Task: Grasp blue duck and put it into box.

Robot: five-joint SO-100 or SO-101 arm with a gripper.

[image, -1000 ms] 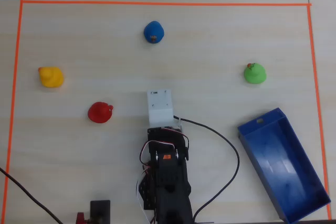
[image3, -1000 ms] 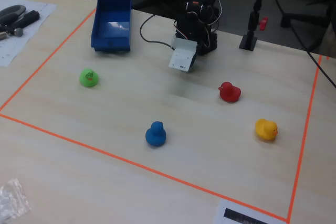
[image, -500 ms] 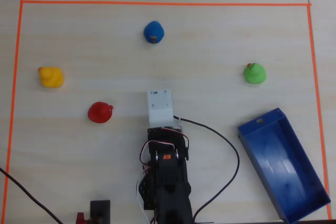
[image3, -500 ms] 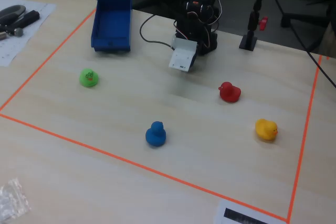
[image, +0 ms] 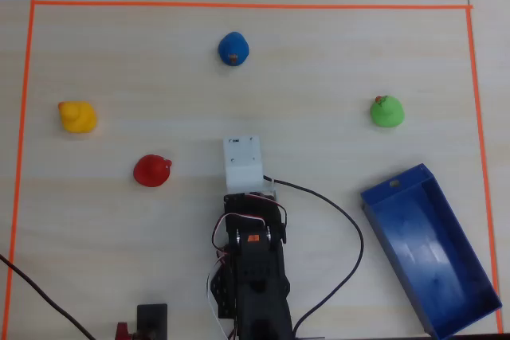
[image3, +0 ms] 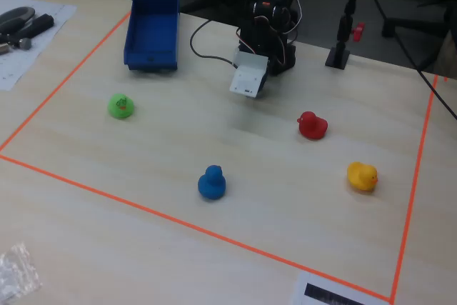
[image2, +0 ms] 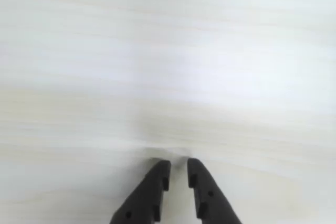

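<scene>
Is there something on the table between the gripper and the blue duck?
No. In the overhead view, only bare table lies between the arm's white front end and the blue duck. The wrist view shows empty wood ahead of the gripper.

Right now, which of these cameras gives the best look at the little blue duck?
The fixed view shows the blue duck best: it is seen from the side, so head and body stand out. The overhead view shows the same duck only from above, as a round blob with its small beak. The wrist view shows none of it, just bare table and the gripper.
</scene>
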